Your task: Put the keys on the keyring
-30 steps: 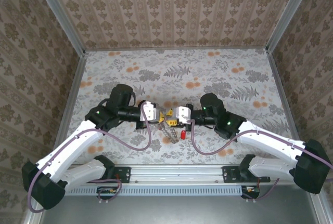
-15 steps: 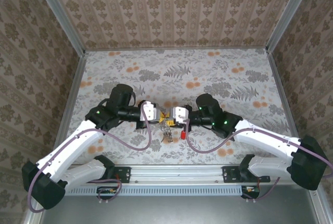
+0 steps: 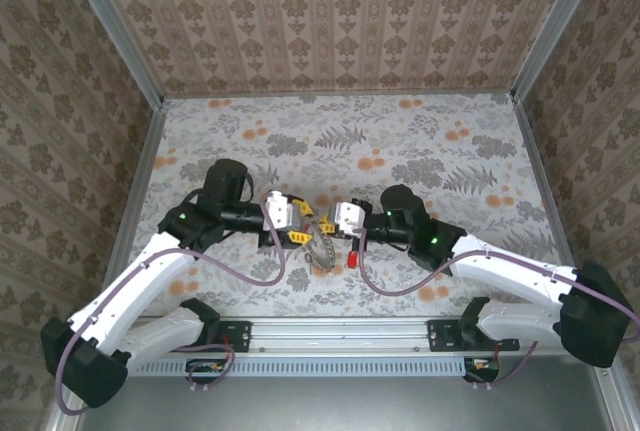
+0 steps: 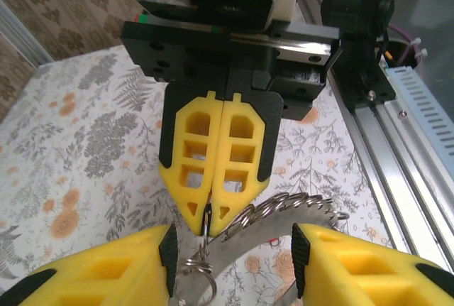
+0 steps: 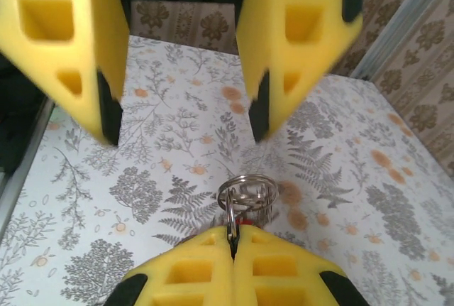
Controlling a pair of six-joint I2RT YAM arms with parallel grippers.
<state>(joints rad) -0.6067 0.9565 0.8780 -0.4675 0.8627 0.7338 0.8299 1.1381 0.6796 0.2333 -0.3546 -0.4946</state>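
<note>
Yellow fingers (image 4: pixel 237 153), silvery keyring (image 3: pixel 322 251), red key (image 3: pixel 353 259), floral table (image 3: pixel 400 141) (grey ferns, orange blooms), beige damask walls (image 3: pixel 330 21)

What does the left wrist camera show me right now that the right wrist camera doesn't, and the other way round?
Left wrist: the keyring, its beaded rim arcing just below the closed tips of the right gripper, and the base rail along the right edge.
Right wrist: a clear look at the small wire ring, its stacked loops standing up from that gripper's own closed tips.
Both: the right gripper shut on that small wire ring, and the left gripper open, its fingers well apart.
</note>
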